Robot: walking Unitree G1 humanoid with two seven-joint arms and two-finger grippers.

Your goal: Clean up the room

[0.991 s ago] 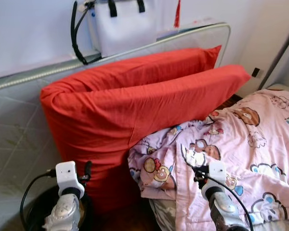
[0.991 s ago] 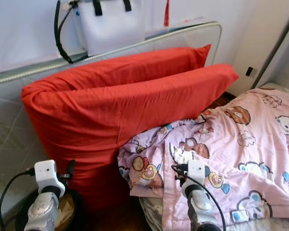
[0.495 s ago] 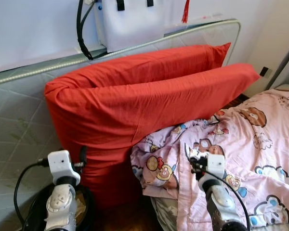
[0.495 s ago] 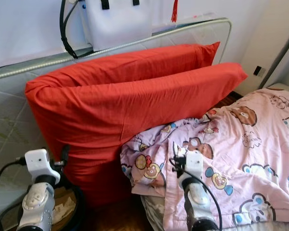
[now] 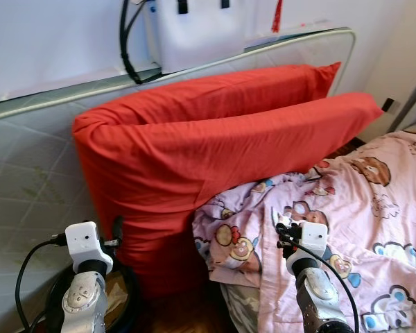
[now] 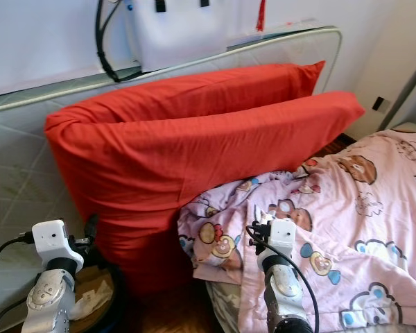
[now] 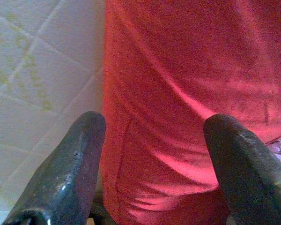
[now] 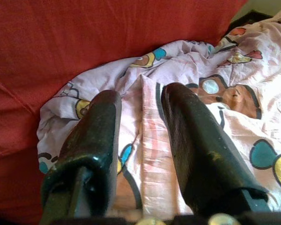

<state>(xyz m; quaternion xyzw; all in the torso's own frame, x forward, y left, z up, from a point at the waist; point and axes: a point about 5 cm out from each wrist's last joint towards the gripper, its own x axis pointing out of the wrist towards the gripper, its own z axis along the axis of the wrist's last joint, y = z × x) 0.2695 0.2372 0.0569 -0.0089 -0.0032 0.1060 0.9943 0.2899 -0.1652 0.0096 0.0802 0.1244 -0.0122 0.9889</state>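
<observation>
Two silver robot arms reach forward, low in the head views. The left tool [image 7: 152,164], two long black fingers, is spread wide apart. The right tool [image 8: 140,136], likewise black-fingered, has a narrower gap between its fingers.

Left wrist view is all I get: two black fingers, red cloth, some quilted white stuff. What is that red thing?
Observer: A big red pillow, folded, leaning on an upended mattress.
Operator: Anything beside it?
Observer: A pink cartoon-print blanket, bunched against the pillow's lower edge.
Operator: And the other arm?
Observer: The right gripper is open, with a fold of that blanket between its fingers.
</observation>
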